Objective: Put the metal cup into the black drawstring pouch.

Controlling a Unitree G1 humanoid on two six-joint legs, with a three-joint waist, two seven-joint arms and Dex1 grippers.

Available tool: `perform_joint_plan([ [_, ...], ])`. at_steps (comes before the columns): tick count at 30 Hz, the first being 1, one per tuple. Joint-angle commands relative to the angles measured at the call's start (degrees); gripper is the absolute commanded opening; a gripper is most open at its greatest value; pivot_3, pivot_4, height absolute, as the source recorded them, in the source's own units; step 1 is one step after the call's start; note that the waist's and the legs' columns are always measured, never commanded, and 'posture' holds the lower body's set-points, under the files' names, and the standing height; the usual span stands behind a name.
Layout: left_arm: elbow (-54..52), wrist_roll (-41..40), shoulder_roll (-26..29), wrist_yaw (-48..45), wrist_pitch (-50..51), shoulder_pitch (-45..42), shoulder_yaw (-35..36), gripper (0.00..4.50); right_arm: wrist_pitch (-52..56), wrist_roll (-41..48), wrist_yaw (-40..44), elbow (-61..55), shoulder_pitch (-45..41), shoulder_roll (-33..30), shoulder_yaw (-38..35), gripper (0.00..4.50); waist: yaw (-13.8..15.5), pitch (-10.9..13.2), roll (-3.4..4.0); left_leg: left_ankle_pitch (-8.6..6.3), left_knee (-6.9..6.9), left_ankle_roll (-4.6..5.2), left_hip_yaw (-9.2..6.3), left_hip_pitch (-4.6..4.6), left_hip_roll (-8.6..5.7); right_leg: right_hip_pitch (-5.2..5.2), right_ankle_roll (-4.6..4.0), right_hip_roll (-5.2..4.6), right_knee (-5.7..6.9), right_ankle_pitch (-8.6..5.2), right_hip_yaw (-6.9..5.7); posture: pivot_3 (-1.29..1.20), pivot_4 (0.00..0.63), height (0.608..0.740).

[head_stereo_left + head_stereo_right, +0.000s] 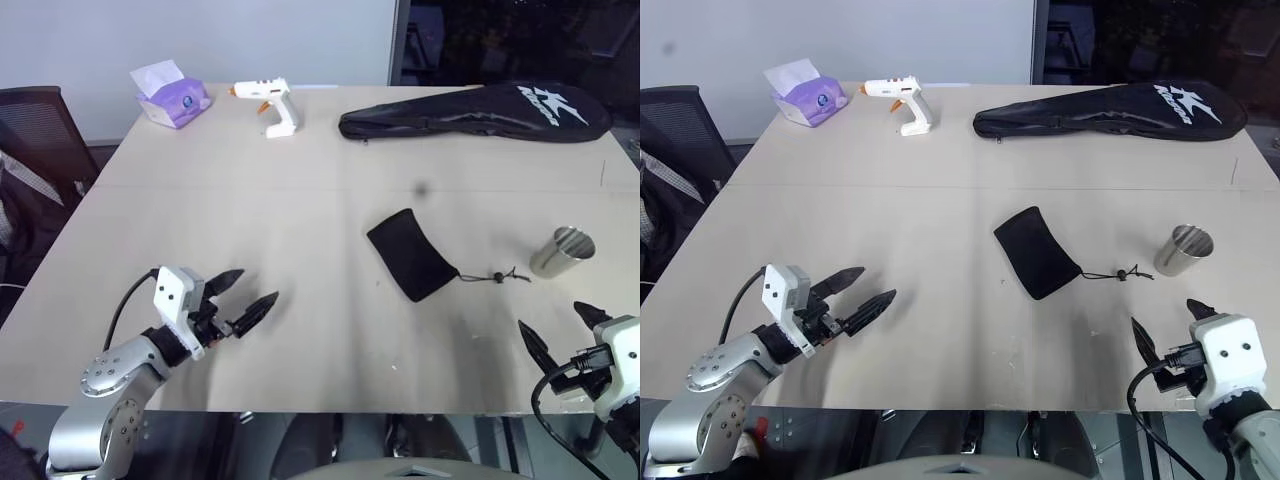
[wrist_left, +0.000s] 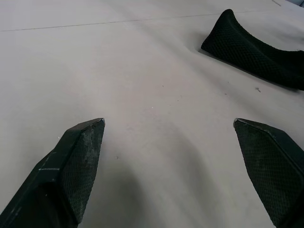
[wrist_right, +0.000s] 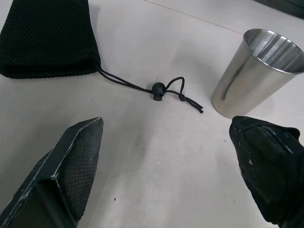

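Nearest, the left pincer [image 1: 247, 296] and the right pincer [image 1: 1170, 328] hovered over the counter's [image 1: 300, 210] near edge, both spread wide and empty. Beyond the right one stood the metal cup [image 1: 1183, 250], upright, its cord-side neighbour the black drawstring pouch [image 1: 1036, 252] lying flat mid-counter. A racket cover [image 1: 480, 112] lay farthest.

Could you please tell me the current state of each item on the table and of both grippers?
metal cup: upright, mouth up, empty.
black drawstring pouch: lying flat, cord trailing toward the cup.
glue gun: standing on the table.
tissue box: tissue sticking out.
racket cover: lying flat.
left gripper: open, empty.
right gripper: open, empty.
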Motion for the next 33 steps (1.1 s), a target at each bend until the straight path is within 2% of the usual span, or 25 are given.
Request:
perform_joint_plan([
  [1, -0.80, -1.82, 0.65, -1.02, -0.30, -1.61, 0.90, 4.50, -2.12, 0.43, 0.85, 0.10, -0.42, -0.48, -0.67, 4.45, 0.00, 0.00, 0.00, 0.00, 0.00, 0.00, 0.00, 0.00, 0.00, 0.00, 0.00, 0.00, 0.00, 0.00, 0.00, 0.00, 0.150, 0.740],
  [8, -4.22, -8.92, 2.37, 1.68, 9.57, -11.32, -0.33, 4.50, -0.37, 3.73, 0.33, -1.18, -6.54, -0.83, 2.28, 4.45, 0.03, 0.02, 0.00, 0.01, 0.00, -0.01, 0.00, 0.01, 0.00, 0.01, 0.00, 0.00, 0.00, 0.01, -0.01, 0.00, 0.150, 0.740],
  [11, -4.30, -8.78, 3.65, 2.49, 12.23, -17.21, -2.53, 4.50, -0.49, 4.55, 2.71, -3.09, -6.08, -3.01, 3.16, 4.45, 0.04, 0.03, 0.02, 0.12, 0.00, -0.20, 0.00, 0.00, -0.02, 0.01, 0.01, 0.01, 0.00, 0.01, -0.03, 0.00, 0.150, 0.740],
  [14, -3.30, -7.12, 7.00, 3.07, 19.13, -28.06, -9.06, 4.50, -1.87, 6.64, 7.00, -5.28, -2.67, -5.42, 1.77, 4.45, 0.55, 0.07, -0.07, 0.14, 0.00, -0.23, -0.02, -0.03, -0.04, 0.03, 0.02, 0.03, -0.02, 0.01, -0.06, 0.00, 0.150, 0.740],
  [16, -0.34, -9.56, 9.19, 1.35, 29.17, -38.99, -14.58, 4.50, -3.28, 6.73, 9.10, -5.82, 0.53, -6.23, -0.07, 4.45, 0.50, 0.07, -0.06, 0.14, 0.02, -0.24, -0.09, -0.06, -0.05, 0.06, 0.03, 0.05, -0.04, 0.02, -0.15, 0.00, 0.150, 0.740],
  [17, 0.58, -9.51, 9.47, -0.47, 30.30, -42.94, -16.84, 4.50, -4.12, 6.16, 9.27, -5.83, 1.48, -6.16, -0.77, 4.45, 0.61, 0.10, -0.12, 0.14, 0.06, -0.23, -0.12, -0.03, -0.09, 0.13, 0.05, 0.05, -0.01, 0.01, -0.18, 0.00, 0.150, 0.740],
  [18, 1.93, -10.74, 8.57, -2.46, 31.89, -47.18, -18.68, 4.50, -4.92, 5.71, 8.97, -5.80, 2.36, -5.68, -1.58, 4.45, 0.57, 0.12, -0.14, 0.14, 0.10, -0.24, -0.17, -0.07, -0.09, 0.13, 0.05, 0.09, -0.05, 0.01, -0.22, 0.00, 0.150, 0.740],
  [20, 5.98, -7.41, 5.62, -4.81, 31.67, -54.79, -24.86, 4.50, -5.58, 4.99, 7.55, -6.40, 3.70, -4.52, -2.62, 4.45, 0.34, 0.10, -0.16, 0.14, 0.18, -0.23, -0.16, -0.09, -0.10, 0.18, 0.06, 0.11, -0.06, 0.01, -0.21, 0.00, 0.150, 0.740],
  [23, 11.99, -4.53, -0.09, -5.30, 33.00, -61.08, -30.99, 4.50, -6.44, 4.33, 5.29, -7.67, 5.51, -2.62, -2.37, 4.45, -0.25, 0.10, -0.10, 0.14, 0.18, -0.22, -0.13, -0.07, -0.12, 0.20, 0.07, 0.12, -0.09, 0.01, -0.17, 0.00, 0.150, 0.740],
  [25, 14.29, -0.81, -1.73, -6.04, 35.99, -65.32, -38.21, 4.50, -8.22, 3.62, 3.98, -8.02, 7.35, -1.74, -1.48, 4.45, -0.37, 0.12, -0.12, 0.15, 0.17, -0.24, -0.16, -0.06, -0.11, 0.14, 0.06, 0.19, 0.01, 0.01, -0.05, 0.00, 0.150, 0.740],
  [27, 15.48, 4.70, -2.35, -7.46, 34.05, -68.20, -45.17, 4.50, -9.76, 2.43, 3.12, -8.07, 8.89, -1.30, -0.63, 4.45, -0.53, 0.14, -0.10, 0.15, 0.14, -0.26, -0.18, -0.06, -0.09, 0.06, 0.06, 0.26, 0.05, 0.00, 0.01, 0.00, 0.150, 0.740],
  [31, 20.21, 9.30, -6.39, -10.78, 32.28, -71.34, -52.13, 4.50, -12.08, 0.47, 1.35, -8.07, 11.08, 0.15, 0.67, 4.45, -0.01, 0.14, -0.07, 0.16, 0.18, -0.28, -0.15, -0.05, -0.09, 0.03, 0.06, 0.26, 0.11, -0.01, 0.10, 0.00, 0.150, 0.740],
  [33, 23.92, 12.29, -10.51, -10.20, 31.10, -71.79, -55.18, 4.50, -13.76, -1.11, 0.65, -8.07, 12.45, 1.26, 1.92, 4.45, 0.07, 0.14, -0.08, 0.16, 0.22, -0.27, -0.14, -0.06, -0.10, 0.04, 0.07, 0.25, 0.11, -0.02, 0.12, 0.00, 0.150, 0.740],
])
